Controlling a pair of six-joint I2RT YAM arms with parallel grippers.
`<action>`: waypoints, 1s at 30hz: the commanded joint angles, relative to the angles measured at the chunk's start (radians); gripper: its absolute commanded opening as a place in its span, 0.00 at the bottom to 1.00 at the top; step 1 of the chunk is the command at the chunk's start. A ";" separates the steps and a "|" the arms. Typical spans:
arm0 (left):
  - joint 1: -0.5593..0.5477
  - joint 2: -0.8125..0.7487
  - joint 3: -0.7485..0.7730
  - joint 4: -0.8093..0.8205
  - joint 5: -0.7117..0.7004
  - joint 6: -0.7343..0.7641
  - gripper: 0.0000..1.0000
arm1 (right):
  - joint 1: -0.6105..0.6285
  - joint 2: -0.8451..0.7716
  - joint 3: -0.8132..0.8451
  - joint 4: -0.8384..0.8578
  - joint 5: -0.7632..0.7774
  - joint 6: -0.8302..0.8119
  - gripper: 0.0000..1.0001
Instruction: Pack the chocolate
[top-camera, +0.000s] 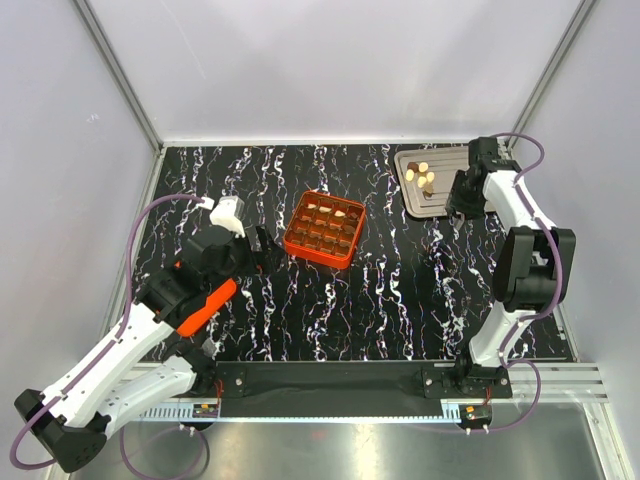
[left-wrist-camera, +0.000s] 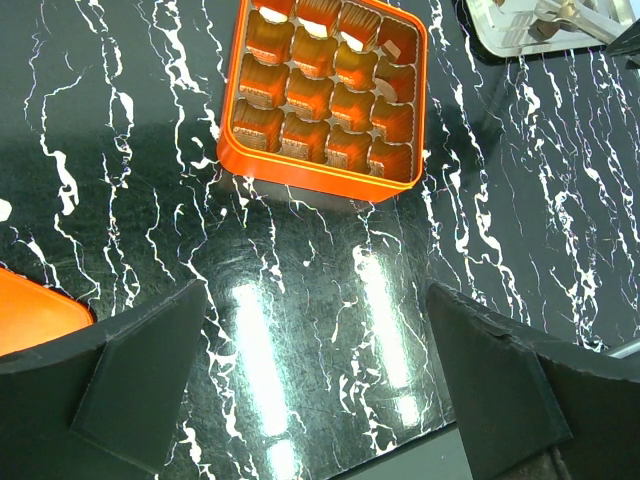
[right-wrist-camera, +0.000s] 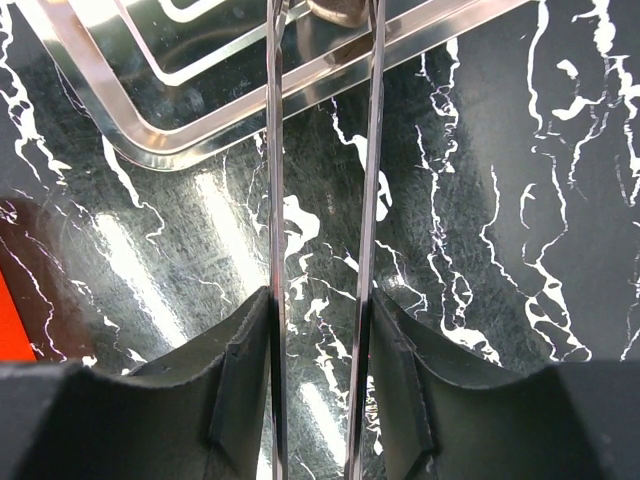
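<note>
The orange grid box (top-camera: 325, 228) sits mid-table, with cream and dark chocolate pieces (left-wrist-camera: 355, 38) in its cells. More cream chocolate pieces (top-camera: 421, 176) lie on the silver tray (top-camera: 412, 196) at the back right. My right gripper (top-camera: 463, 196) is shut on metal tongs (right-wrist-camera: 275, 200), whose two blades reach onto the tray (right-wrist-camera: 150, 150). A brown chocolate piece (right-wrist-camera: 338, 8) sits between the blade tips at the frame's top edge. My left gripper (top-camera: 265, 250) is open and empty, just left of the box (left-wrist-camera: 320, 175), above bare table (left-wrist-camera: 312, 300).
White walls enclose the black marble table on three sides. The tray's corner shows at the top right of the left wrist view (left-wrist-camera: 520, 30). The right arm stands along the table's right side (top-camera: 530, 265).
</note>
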 joint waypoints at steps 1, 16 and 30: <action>-0.001 -0.009 0.022 0.032 -0.017 0.013 0.99 | -0.005 0.010 0.010 0.018 -0.014 -0.011 0.47; -0.001 -0.012 0.025 0.040 -0.006 0.005 0.99 | -0.005 -0.025 0.080 -0.048 -0.032 0.013 0.40; -0.001 -0.017 0.022 0.036 -0.020 0.013 0.99 | 0.000 -0.008 0.181 -0.086 -0.058 0.021 0.38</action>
